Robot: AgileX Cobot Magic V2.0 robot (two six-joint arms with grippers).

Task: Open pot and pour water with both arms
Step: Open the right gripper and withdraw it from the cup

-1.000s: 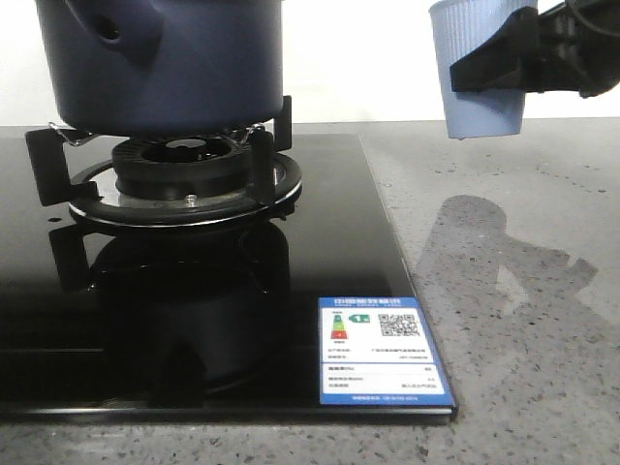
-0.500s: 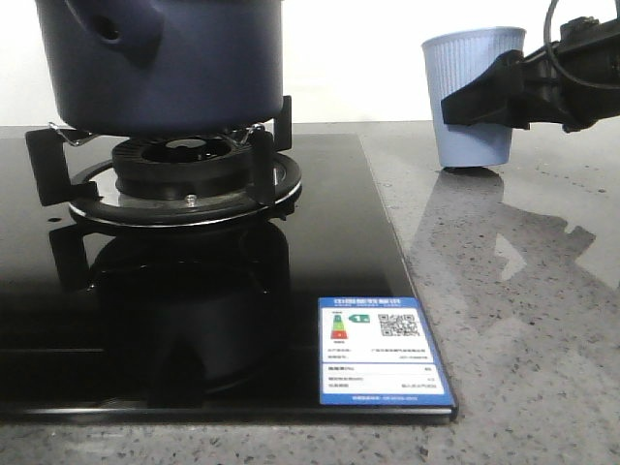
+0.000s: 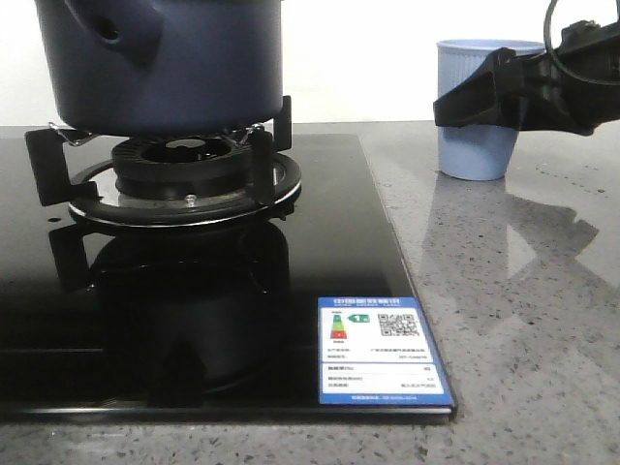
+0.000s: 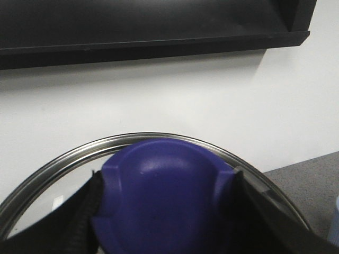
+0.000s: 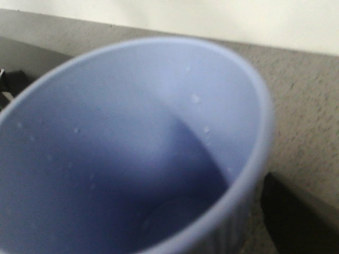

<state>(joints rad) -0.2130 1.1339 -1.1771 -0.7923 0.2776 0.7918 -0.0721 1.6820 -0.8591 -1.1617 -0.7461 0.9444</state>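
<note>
Label sticker [image 3: 384, 355]: nearest, flat on front-right corner of black glass hob [image 3: 194, 320].
Burner [image 3: 184, 174]: mid hob, black pan supports round it; reflection on glass below.
Pot [image 3: 165, 58]: dark navy, sits on burner supports, left side of front view; handle stub w/ hole faces fwd-left; top cut off by frame.
Counter [image 3: 523, 291]: grey speckled stone, right of hob.
Cup [image 3: 475, 108]: pale blue ribbed, upright on counter, well right of pot; few droplets on inner wall.
Right gripper [image 3: 484, 97]: black, fingers either side of cup, opened.
Left gripper [image 4: 164, 211]: wrist view only; clamped on purple-blue knob [image 4: 164, 196] of steel-rimmed lid [image 4: 63, 159], white wall behind.
</note>
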